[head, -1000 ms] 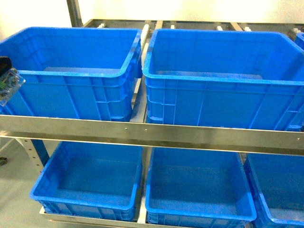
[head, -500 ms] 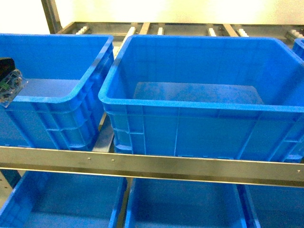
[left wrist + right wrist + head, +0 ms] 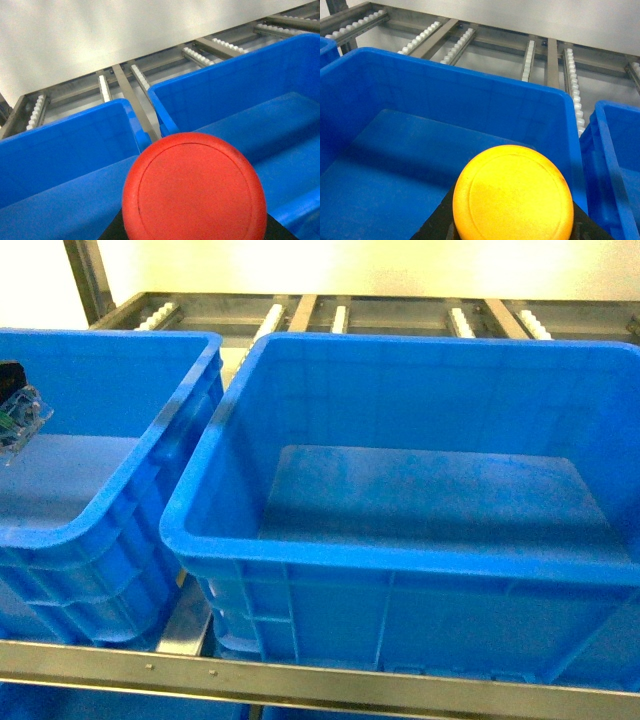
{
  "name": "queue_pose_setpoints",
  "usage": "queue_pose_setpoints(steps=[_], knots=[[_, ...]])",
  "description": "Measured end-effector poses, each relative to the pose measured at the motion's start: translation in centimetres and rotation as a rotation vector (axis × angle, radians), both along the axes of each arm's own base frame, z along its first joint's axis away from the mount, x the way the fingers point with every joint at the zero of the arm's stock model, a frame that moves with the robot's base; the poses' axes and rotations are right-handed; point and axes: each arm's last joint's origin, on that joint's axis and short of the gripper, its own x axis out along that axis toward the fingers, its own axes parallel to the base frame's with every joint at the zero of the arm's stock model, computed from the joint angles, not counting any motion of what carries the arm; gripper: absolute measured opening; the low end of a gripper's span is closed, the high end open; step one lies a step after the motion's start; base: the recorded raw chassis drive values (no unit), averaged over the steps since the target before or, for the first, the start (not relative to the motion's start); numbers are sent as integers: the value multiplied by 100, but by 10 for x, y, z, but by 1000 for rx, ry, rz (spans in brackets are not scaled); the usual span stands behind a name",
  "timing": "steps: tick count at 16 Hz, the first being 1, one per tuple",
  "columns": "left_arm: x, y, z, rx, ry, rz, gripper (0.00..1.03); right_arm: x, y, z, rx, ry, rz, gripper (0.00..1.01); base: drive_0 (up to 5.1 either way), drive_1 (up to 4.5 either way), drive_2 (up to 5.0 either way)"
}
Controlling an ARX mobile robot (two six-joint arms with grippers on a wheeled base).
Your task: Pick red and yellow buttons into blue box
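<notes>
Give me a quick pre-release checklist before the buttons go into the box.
1. Red button held at left wrist: ok, its cap fills the left wrist view.
2. Yellow button held at right wrist: ok, its cap fills the right wrist view.
3. Box floor free of other things: ok, bare in the head view.
4. Yellow button over the box: not yet, the box floor lies below and ahead of it.
5. Red button over the same box: cannot tell; it sits near the gap between two crates.
6. Jaws closed on each button: ok.
</notes>
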Motion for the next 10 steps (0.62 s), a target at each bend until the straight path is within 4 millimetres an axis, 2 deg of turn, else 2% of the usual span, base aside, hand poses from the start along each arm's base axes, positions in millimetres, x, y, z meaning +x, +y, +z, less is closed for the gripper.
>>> queue_pose_setpoints(steps=[4,5,9,10], knots=[[0,0,-1,1,5,2,24,0,0,0,0,3,0,27,0,0,0],[0,0,-1,1,3,1,24,0,0,0,0,2,0,27,446,-397,-57],[0,0,0,0,-2,-8,24,0,-1,0,-1,1,-9,27,0,0,0],[0,0,-1,1,5,-6,24,0,-1,0,0,-1,-7,27,273,-104,-104]])
